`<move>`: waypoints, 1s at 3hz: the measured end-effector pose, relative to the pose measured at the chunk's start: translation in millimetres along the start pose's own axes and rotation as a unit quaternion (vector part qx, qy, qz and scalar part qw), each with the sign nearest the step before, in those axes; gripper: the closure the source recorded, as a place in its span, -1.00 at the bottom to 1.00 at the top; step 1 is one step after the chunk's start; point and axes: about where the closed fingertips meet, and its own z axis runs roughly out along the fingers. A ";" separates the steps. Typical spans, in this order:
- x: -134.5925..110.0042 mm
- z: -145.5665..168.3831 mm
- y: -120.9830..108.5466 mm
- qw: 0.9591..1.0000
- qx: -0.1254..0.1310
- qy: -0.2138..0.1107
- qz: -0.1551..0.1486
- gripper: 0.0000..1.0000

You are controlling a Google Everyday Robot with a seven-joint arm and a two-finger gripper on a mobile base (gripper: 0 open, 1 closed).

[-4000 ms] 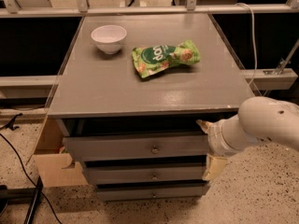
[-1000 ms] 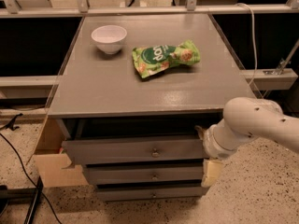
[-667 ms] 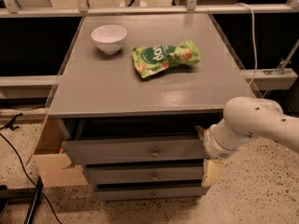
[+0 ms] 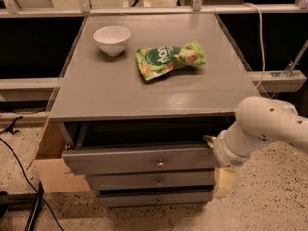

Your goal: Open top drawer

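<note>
The top drawer (image 4: pixel 120 160) is a wide grey front with a small round metal knob (image 4: pixel 160 164) at its centre. It stands pulled out a little from the grey cabinet, with a dark gap showing above it under the cabinet top (image 4: pixel 144 97). My gripper (image 4: pixel 211 141) is at the drawer's right end, at the top corner of the front. It is mostly hidden behind my white wrist (image 4: pixel 231 150) and arm (image 4: pixel 269 121), which come in from the right.
A white bowl (image 4: pixel 111 39) and a green snack bag (image 4: pixel 169 58) lie on the cabinet top. Two more grey drawer fronts (image 4: pixel 144 181) (image 4: pixel 144 199) sit below the top drawer. A pale wooden panel (image 4: pixel 48 165) and a black cable (image 4: pixel 19 170) are at the left.
Since four seconds ago my arm has shifted slightly left toward the drawer's right end. Over the last second my arm has moved a little, and the drawer stands out slightly further.
</note>
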 end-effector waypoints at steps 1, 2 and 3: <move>3.6 -10.1 12.4 0.999 -0.028 -0.021 0.014 -1.00; 5.4 -30.7 34.8 0.994 -0.074 -0.069 0.037 -1.00; -5.3 -54.3 67.6 0.979 -0.134 -0.142 0.051 -1.00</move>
